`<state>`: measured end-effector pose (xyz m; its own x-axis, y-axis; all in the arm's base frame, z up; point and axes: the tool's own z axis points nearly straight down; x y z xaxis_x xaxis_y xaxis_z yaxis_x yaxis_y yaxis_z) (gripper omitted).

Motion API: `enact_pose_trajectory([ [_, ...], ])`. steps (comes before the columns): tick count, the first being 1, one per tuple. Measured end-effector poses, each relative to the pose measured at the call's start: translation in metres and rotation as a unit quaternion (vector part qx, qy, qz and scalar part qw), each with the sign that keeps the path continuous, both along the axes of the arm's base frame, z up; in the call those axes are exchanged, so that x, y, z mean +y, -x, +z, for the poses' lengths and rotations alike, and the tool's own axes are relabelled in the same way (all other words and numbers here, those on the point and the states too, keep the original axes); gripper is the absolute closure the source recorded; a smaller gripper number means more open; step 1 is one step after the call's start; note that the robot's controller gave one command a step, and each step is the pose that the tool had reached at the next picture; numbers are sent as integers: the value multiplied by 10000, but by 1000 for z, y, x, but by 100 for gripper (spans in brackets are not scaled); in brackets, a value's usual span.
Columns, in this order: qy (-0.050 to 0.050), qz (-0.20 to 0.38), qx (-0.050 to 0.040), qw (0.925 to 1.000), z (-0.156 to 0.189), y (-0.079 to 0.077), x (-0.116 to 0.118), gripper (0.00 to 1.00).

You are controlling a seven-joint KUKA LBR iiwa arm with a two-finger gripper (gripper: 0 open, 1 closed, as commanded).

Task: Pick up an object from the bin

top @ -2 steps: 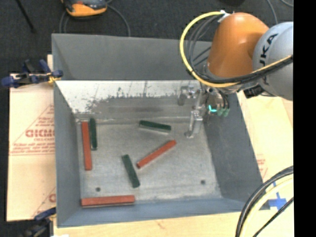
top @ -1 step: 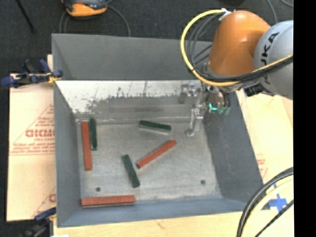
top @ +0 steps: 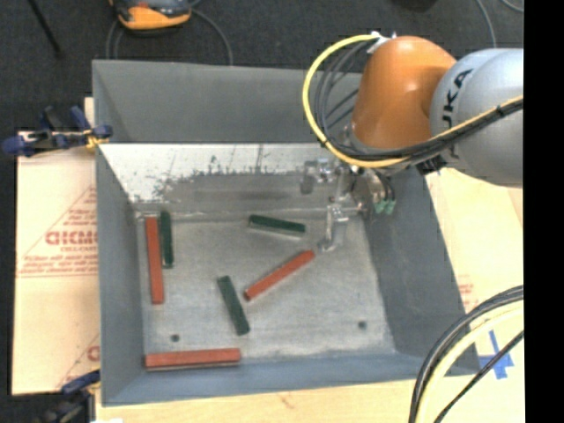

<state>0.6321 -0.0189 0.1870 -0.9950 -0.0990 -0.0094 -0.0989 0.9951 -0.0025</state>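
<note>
Overhead view of the grey bin (top: pixel 119 236), with the arm (top: pixel 485 104) entering from the right of the frame. The pincer (top: pixel 331 241) hangs point-down over the right centre of the bin floor, between the right end of a dark green bar (top: pixel 276 226) and the upper right end of a slanting orange-red bar (top: pixel 278 276), close to both. Whether it is released or clenched cannot be told, and nothing is seen gripped in it. The vertical pose probably suits thin bars lying flat. The slanting orange-red bar, clear of its neighbours, appears the likeliest pick. The other bars lie apart: a second green bar (top: pixel 233 305) at lower centre, a long orange-red bar (top: pixel 192 357) along the bottom edge, and an orange-red and green pair (top: pixel 155 258) side by side near the left wall, where a grasp would likely be cramped.
</note>
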Motion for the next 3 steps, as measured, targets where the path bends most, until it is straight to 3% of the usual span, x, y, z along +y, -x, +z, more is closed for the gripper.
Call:
enact_pose_trajectory([
  [1, 6, 1413, 11, 9900, -62, 15, 33, 0],
  [2, -4, 1709, 22, 9853, -114, 3, 24, 100],
  [3, -6, 1705, 22, 9854, -114, 3, 24, 0],
])
